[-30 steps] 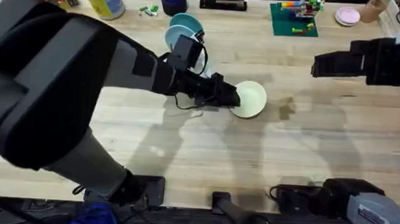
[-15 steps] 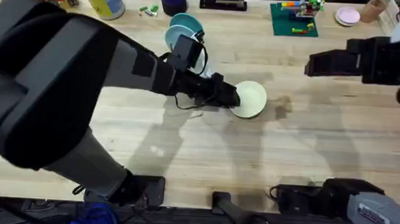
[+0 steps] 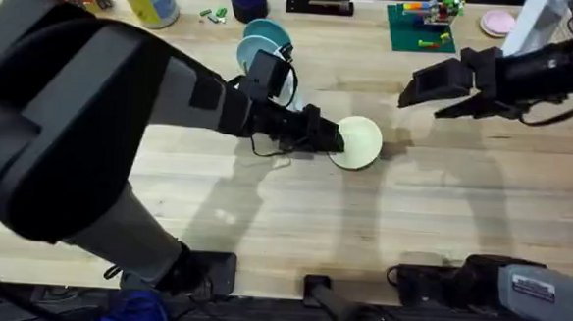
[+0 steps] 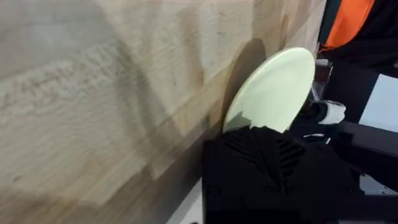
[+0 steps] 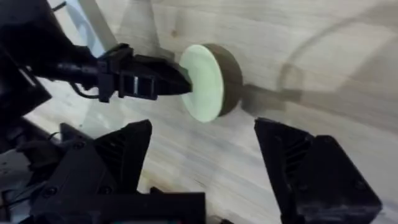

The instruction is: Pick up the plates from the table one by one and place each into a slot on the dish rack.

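I am stretching my left arm across the worktop (image 3: 264,209) toward the middle, and its tool (image 3: 335,138) is pinching the left edge of the pale yellow-green plate (image 3: 359,143), which is lying about flat on the wood. My right arm is reaching in from the far right, its tool (image 3: 423,89) spread wide, hovering right of the plate. Two light blue plates (image 3: 256,43) are standing near the back edge, a little left of the middle, at the dish rack (image 3: 284,54).
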You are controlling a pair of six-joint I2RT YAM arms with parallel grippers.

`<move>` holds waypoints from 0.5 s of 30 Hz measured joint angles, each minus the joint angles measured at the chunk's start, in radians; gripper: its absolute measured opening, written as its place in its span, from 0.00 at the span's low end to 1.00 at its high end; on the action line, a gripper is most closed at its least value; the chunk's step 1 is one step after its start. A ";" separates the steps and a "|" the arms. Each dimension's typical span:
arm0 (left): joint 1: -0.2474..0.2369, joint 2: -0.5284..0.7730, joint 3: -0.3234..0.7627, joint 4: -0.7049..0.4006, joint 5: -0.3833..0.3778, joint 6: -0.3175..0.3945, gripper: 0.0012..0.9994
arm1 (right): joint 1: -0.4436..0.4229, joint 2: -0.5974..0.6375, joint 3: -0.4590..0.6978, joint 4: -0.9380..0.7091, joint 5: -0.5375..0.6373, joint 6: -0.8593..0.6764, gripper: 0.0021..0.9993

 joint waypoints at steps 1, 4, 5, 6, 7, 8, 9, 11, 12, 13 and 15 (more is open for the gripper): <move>0.000 0.001 0.000 0.001 0.000 0.000 0.04 | -0.006 0.016 0.000 0.006 -0.020 -0.011 0.99; 0.000 0.001 0.000 0.004 0.000 0.000 0.04 | -0.026 0.065 0.000 0.023 -0.086 -0.046 0.99; 0.000 0.001 0.000 0.004 0.000 0.000 0.04 | -0.032 0.080 0.000 0.026 -0.104 -0.055 0.99; 0.000 0.001 0.000 0.004 0.000 0.000 0.04 | -0.037 0.095 0.000 0.026 -0.117 -0.063 0.99; 0.000 0.001 0.000 0.004 0.000 0.000 0.04 | -0.040 0.112 0.000 0.026 -0.130 -0.072 0.99; 0.000 0.001 0.000 0.004 0.000 0.000 0.04 | -0.043 0.130 0.000 0.026 -0.140 -0.081 0.99; 0.000 0.001 0.000 0.004 0.000 0.000 0.04 | -0.044 0.149 0.000 0.027 -0.151 -0.091 1.00; 0.000 0.001 0.000 0.004 0.000 0.000 0.04 | -0.043 0.189 0.000 0.027 -0.174 -0.113 1.00; 0.000 0.001 0.000 0.004 0.000 0.000 0.04 | -0.043 0.209 0.000 0.028 -0.185 -0.122 1.00; 0.000 0.001 0.000 0.004 0.000 0.000 0.04 | -0.043 0.229 0.000 0.028 -0.195 -0.132 1.00; 0.000 0.001 0.000 0.004 0.000 0.000 0.04 | -0.043 0.269 0.000 0.029 -0.210 -0.151 1.00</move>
